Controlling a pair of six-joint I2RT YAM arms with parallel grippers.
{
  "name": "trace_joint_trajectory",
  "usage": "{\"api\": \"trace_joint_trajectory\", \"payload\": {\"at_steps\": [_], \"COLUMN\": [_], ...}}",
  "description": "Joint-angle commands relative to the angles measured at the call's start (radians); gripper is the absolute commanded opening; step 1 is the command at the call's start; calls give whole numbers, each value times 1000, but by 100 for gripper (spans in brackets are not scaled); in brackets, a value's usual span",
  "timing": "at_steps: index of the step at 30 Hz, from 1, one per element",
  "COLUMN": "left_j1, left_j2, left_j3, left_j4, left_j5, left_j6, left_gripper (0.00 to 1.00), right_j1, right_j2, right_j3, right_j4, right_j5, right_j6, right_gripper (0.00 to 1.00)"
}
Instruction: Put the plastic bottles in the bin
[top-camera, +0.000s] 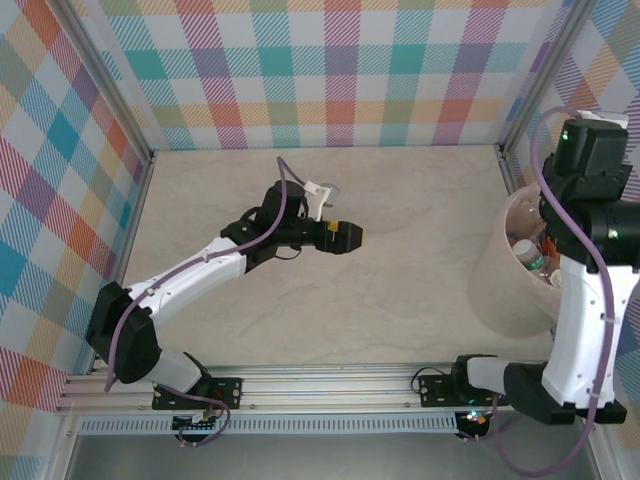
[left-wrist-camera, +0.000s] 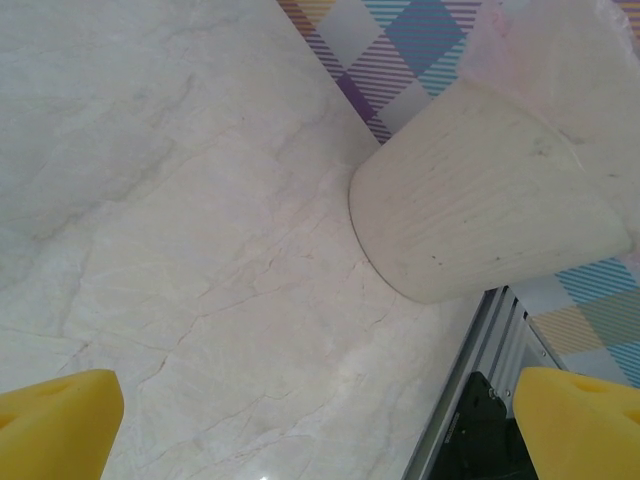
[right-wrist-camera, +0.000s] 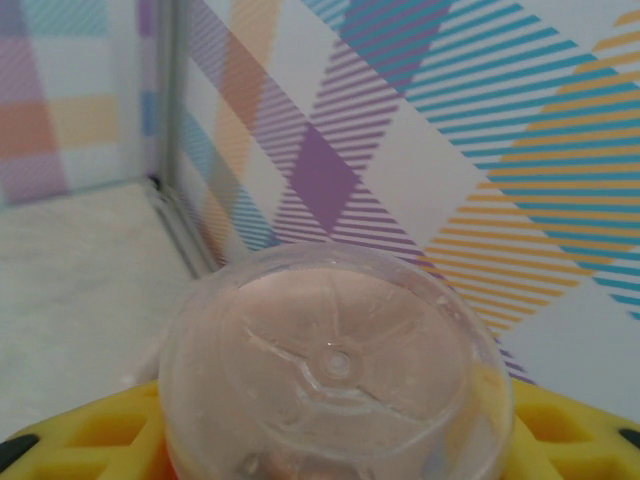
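Observation:
My right gripper (right-wrist-camera: 335, 455) is opening around a clear plastic bottle (right-wrist-camera: 335, 365). Its round moulded base faces the camera, and the yellow fingers (right-wrist-camera: 575, 430) are on both sides of it. In the top view the right arm's wrist (top-camera: 590, 165) hangs above the bin (top-camera: 497, 290), a wide pale bucket at the table's right edge. Other plastic bottles (top-camera: 528, 256) lie inside it. My left gripper (top-camera: 347, 237) hovers over the middle of the table, pointing right toward the bin (left-wrist-camera: 480, 200). It stands open, its yellow fingertips (left-wrist-camera: 55, 425) wide apart with bare tabletop between them.
Checked walls close in the table on the left, back and right. An aluminium rail (top-camera: 330, 385) with both arm bases runs along the near edge, and the right base (left-wrist-camera: 480, 430) lies just below the bin. A metal corner post (right-wrist-camera: 165, 100) stands behind the bottle.

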Motion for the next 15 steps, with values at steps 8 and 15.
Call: {"api": "trace_joint_trajectory", "payload": {"at_steps": [8, 15], "left_j1": [12, 12], "left_j2": [69, 85], "left_j3": [84, 85], "left_j4": [-21, -5], "left_j5": [39, 15], "left_j6": [-108, -152], "left_gripper": [100, 100], "right_j1": [-231, -360], "right_j2": [76, 193], "right_j3": [-8, -76], "right_j4": [20, -18], "right_j5": [-122, -306], "right_j6": [-127, -143], "right_gripper": [57, 90]}}
